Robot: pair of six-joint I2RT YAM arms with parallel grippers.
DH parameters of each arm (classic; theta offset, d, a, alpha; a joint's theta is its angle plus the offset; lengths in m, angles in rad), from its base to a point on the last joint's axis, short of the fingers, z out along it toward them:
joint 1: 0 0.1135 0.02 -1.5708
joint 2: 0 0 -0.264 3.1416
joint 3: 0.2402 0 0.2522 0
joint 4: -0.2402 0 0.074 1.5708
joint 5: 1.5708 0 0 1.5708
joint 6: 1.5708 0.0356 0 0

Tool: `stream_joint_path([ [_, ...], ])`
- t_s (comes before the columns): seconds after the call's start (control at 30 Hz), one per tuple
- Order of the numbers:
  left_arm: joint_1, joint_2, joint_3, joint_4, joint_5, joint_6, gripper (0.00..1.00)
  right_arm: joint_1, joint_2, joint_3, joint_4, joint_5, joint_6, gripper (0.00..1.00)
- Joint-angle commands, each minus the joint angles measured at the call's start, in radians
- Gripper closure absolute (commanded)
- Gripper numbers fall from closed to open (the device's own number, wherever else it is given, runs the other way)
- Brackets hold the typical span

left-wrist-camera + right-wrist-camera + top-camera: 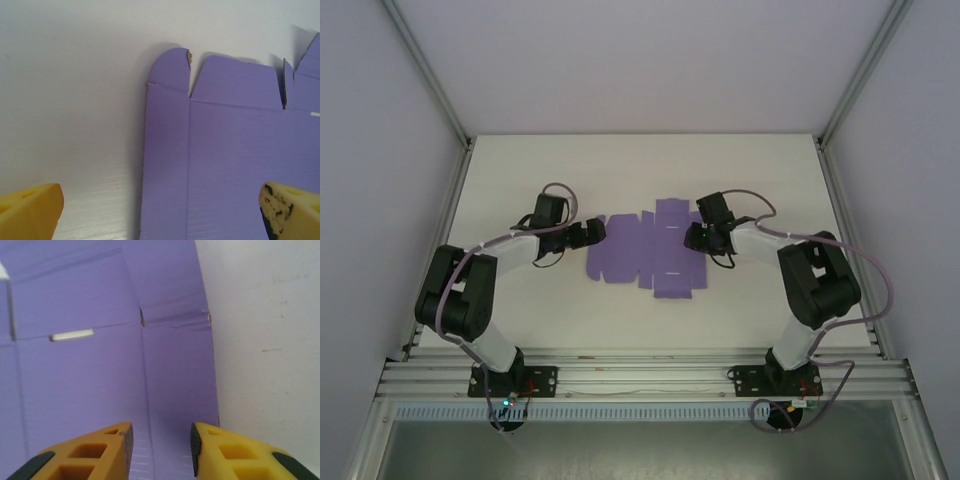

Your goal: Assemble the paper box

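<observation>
Finding the paper box (640,255) flat and unfolded at the middle of the white counter (520,190), as a die-cut purple sheet with flaps spread out around it. Flanked by both arms: left pincer (600,230) at the sheet's left edge, right pincer (690,238) at its right edge, tips turned inward toward each other.

From the left wrist: left pincer (161,202) released, yellow fingers (35,210) far apart at the lower corners, one over bare counter (70,100), the other over purple card. Between them, the left edge of the paper box (225,165), with rounded flaps at the far end parted by narrow cuts.

From the right wrist: right pincer (161,437) closing, with only a narrow gap and nothing gripped in it, poised over the outermost panel of the paper box (100,380). Just beside, bare counter (265,340); farther in, a small white slot (71,334) cut along a crease. Touching the card or hovering above it: cannot tell for either pincer.
</observation>
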Motion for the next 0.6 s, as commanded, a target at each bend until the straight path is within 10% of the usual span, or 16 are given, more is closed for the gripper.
stream_joint_path([
  [0.0, -0.001, 0.033, 0.029, 0.018, 0.085, -0.019, 0.0, 0.0, 0.035, -0.019, -0.003, 0.011, 0.034, 0.65],
  [0.57, 0.006, 0.116, -0.065, 0.342, 0.377, -0.149, 0.25, -0.001, 0.163, -0.032, 0.052, -0.012, 0.094, 0.72],
])
